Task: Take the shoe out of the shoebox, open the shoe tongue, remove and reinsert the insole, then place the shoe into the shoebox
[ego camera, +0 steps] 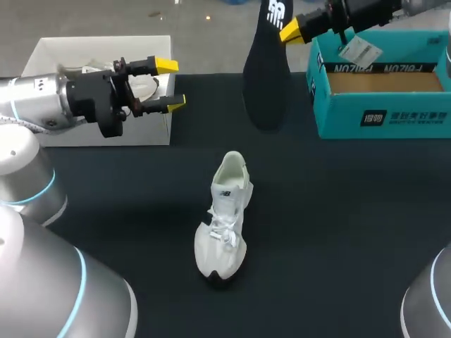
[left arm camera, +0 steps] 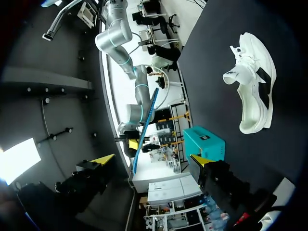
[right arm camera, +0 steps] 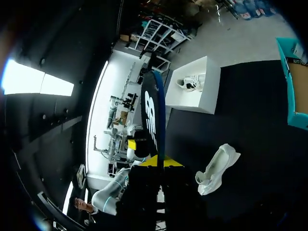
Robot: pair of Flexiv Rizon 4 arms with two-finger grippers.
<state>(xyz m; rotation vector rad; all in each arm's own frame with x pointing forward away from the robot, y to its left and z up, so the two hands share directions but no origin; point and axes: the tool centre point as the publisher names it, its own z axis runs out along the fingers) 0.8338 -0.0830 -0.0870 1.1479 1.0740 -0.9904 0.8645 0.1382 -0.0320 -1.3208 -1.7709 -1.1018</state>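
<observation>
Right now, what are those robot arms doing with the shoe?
The right gripper is holding the dark insole up in the air beside the teal shoebox. The white shoe sits out on the dark table, in the middle. The left gripper hangs open by a white box and holds nothing. The insole is not yet in the shoe.

Rounded silver arms [ego camera: 32, 98] with blue-lit joint rings end in black claws [ego camera: 171, 84] with yellow tips
</observation>
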